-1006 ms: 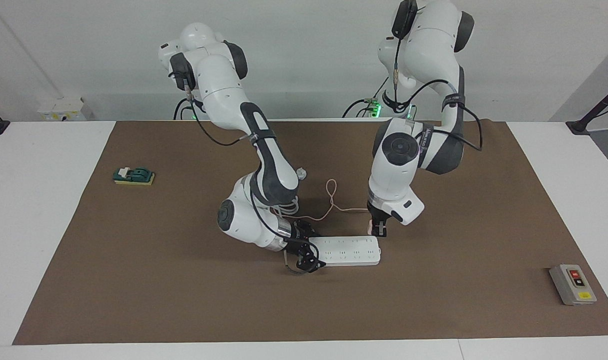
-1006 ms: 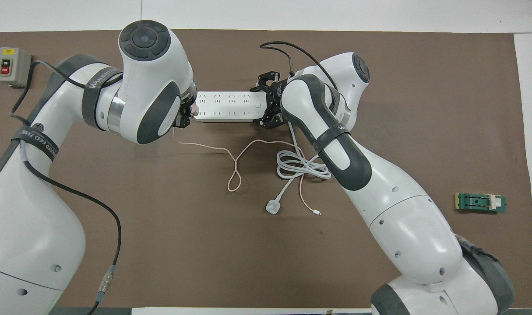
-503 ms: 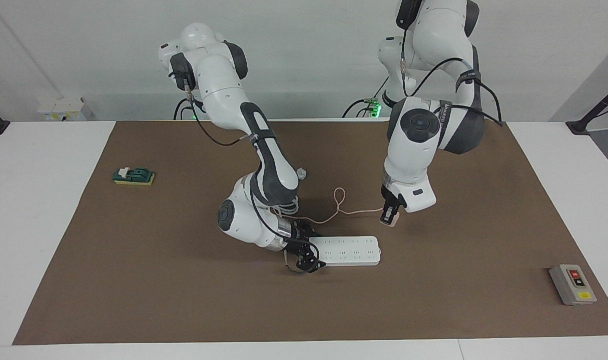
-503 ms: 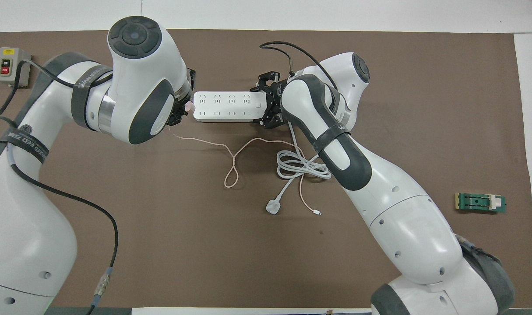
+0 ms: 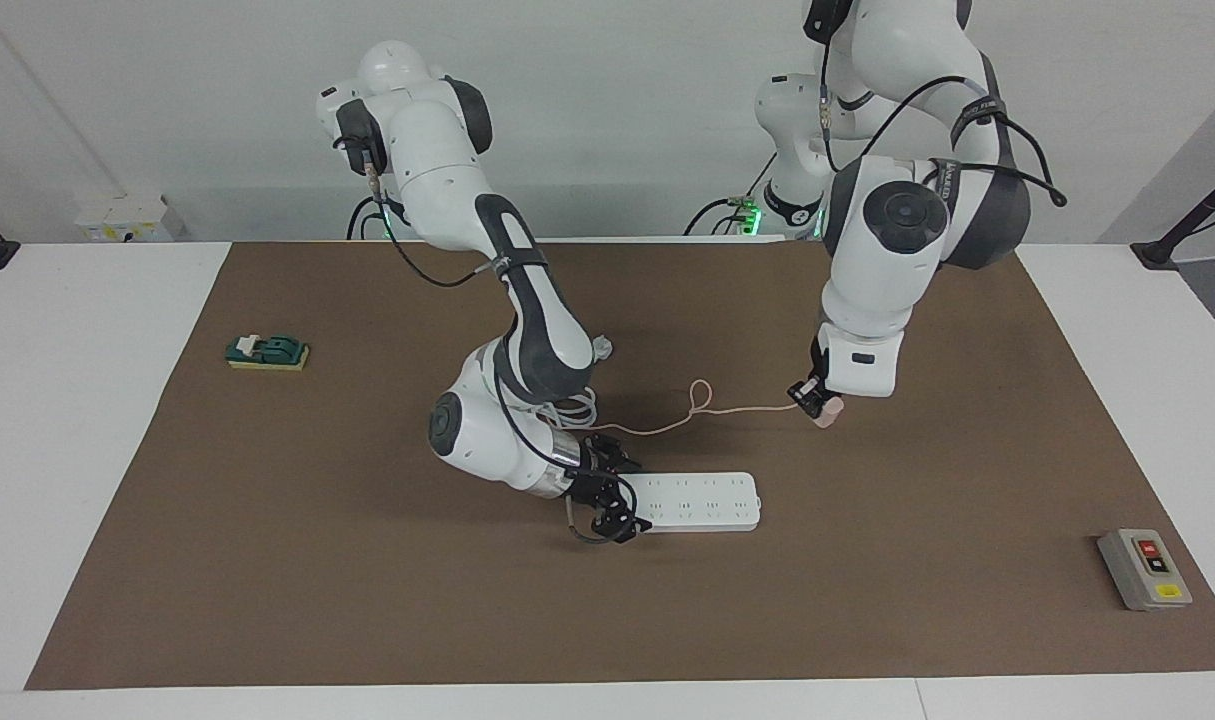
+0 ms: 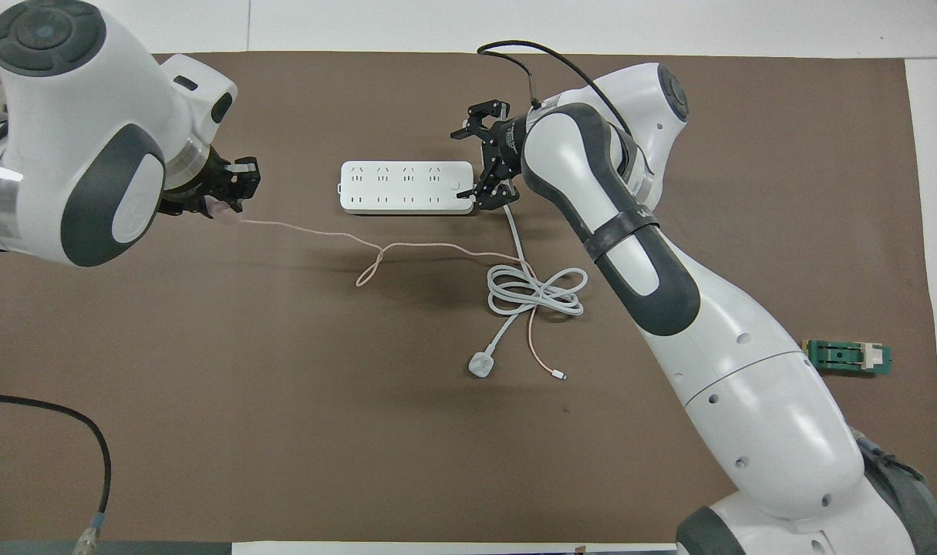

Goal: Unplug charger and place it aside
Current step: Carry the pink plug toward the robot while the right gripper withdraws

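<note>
The charger [image 5: 827, 412] [image 6: 223, 206], a small pale pink cube, hangs off the table with my left gripper [image 5: 817, 400] [image 6: 225, 196] shut on it. It is clear of the white power strip [image 5: 702, 500] [image 6: 402, 186], out toward the left arm's end of the table. Its thin pink cable [image 5: 707, 395] [image 6: 368, 270] trails over the mat with one small loop, back to the white cord. My right gripper [image 5: 607, 505] [image 6: 487, 162] sits low at the strip's other end, where the strip's cord leaves it.
A coiled thick white cord [image 6: 534, 289] with a round plug [image 6: 480, 364] lies nearer the robots than the strip. A grey switch box [image 5: 1145, 568] sits at the left arm's end of the brown mat. A green block [image 5: 267, 352] [image 6: 846, 358] lies at the right arm's end.
My left gripper has pulled the charger off the strip's end, lifted it and carried it toward the left arm's end, drawing the cable straighter. The right gripper has drawn back slightly.
</note>
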`<state>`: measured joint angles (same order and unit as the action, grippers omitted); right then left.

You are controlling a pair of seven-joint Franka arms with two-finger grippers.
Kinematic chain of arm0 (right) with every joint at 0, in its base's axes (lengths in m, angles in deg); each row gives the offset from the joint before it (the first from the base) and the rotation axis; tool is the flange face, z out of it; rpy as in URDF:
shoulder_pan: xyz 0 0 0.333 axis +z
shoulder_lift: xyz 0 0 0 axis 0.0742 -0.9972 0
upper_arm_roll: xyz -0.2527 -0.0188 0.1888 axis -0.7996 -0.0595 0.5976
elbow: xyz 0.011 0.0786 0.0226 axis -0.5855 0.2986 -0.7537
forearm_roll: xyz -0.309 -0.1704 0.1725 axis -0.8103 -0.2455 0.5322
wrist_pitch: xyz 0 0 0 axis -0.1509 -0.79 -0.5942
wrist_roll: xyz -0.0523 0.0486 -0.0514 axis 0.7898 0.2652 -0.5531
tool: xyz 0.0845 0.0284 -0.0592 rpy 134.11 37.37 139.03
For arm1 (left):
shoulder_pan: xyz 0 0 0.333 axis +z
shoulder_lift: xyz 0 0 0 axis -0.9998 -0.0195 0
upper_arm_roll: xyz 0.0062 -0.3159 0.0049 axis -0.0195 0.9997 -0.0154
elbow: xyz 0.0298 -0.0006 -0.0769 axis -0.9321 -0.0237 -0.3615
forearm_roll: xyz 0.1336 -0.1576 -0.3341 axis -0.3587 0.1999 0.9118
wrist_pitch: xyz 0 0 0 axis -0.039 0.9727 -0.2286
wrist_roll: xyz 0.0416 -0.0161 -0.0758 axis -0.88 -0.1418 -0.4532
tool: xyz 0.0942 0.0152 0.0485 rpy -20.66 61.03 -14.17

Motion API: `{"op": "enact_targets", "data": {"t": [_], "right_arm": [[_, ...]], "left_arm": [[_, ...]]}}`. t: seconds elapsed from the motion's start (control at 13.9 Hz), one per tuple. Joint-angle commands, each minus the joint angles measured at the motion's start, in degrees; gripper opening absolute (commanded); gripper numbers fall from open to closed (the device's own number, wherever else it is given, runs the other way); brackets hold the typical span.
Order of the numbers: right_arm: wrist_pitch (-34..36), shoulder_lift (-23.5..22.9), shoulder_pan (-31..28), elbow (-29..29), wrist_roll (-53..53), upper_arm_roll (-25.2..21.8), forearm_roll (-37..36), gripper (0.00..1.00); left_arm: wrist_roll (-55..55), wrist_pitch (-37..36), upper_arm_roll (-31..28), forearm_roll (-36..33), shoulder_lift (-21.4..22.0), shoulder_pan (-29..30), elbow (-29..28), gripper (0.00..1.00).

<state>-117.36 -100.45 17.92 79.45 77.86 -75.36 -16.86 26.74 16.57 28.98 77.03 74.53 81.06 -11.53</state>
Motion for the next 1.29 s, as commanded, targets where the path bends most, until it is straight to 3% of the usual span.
{"op": "enact_targets", "data": {"t": [0.0,0.14,0.22,0.29,0.5,0.65,0.86,0.93,1.08,1.15,1.22], "right_arm": [[4.76,5.2,-2.04,2.02,1.49,-1.18,-1.7,1.0],[8.19,7.75,-2.04,2.03,1.49,-3.99,-2.84,1.0],[9.86,9.25,-2.04,1.94,1.49,-5.48,-3.89,1.0],[11.44,12.22,-1.95,2.02,1.41,-7.15,-7.04,1.0],[14.79,16.28,-2.13,2.03,0.44,-9.01,-13.99,1.0],[18.21,18.92,-2.04,2.11,-2.35,-10.24,-17.51,1.0],[24.71,22.96,-2.04,3.34,-12.18,-13.05,-21.73,1.0],[26.9,23.76,-2.04,3.34,-16.22,-14.01,-23.4,1.0],[30.77,24.9,-2.04,3.34,-26.13,-16.03,-27.35,1.0],[32.53,25.43,-2.04,3.34,-32.46,-17.09,-29.11,1.0],[34.12,26.04,-1.87,3.34,-39.65,-18.23,-31.3,1.0]], "left_arm": [[-15.07,2.0,0.22,1.4,6.58,3.51,-9.94,0.0],[-24.65,4.62,0.04,1.49,10.78,5.0,-18.61,0.0],[-27.39,8.99,0.22,2.54,12.81,6.84,-23.62,0.0],[-29.42,16.08,0.13,6.03,16.22,7.38,-32.46,0.0],[-32.24,25.0,0.04,9.92,19.76,9.05,-42.53,0.0],[-35.66,29.41,-0.04,10.9,21.17,10.62,-46.85,0.0],[-38.84,29.6,-0.22,10.99,21.62,13.18,-48.01,0.0],[-38.93,29.69,-0.22,10.99,21.88,13.8,-48.45,0.18],[-39.11,29.51,-0.31,10.99,22.23,14.67,-48.89,0.91],[-39.28,29.16,-0.31,10.99,22.23,15.81,-48.72,1.0],[-39.72,28.99,-0.4,10.9,22.23,16.69,-48.54,1.0]]}}
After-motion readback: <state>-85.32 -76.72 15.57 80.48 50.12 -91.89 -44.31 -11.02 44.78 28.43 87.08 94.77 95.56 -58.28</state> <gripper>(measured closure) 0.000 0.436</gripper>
